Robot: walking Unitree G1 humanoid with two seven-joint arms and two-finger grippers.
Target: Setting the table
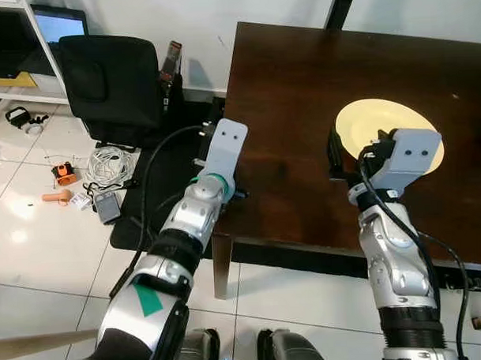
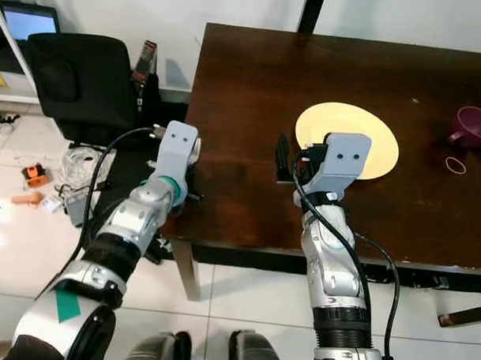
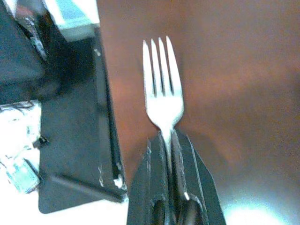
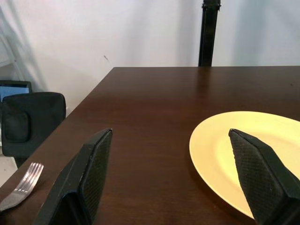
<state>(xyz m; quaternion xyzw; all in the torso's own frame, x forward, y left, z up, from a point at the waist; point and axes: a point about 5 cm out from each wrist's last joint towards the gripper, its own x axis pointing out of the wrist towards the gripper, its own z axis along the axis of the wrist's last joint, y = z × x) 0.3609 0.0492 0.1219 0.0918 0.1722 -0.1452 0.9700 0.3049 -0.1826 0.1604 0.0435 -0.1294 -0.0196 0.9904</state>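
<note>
On the floor at far left, cables [image 1: 109,162] and small clutter are seen beside a black chair [image 1: 115,86]. The left claw [image 3: 171,154] is held over the near left edge of the dark table [image 1: 301,91], and a fork [image 3: 161,89] is clamped by its handle between the closed fingers, tines pointing out over the wood. The right claw [image 4: 173,173] is spread wide just above the table, with one finger over the near edge of the yellow plate [image 2: 349,129]. Further right, a purple cup [image 2: 469,126] and a rubber band [image 2: 456,165] are seen on the table.
</note>
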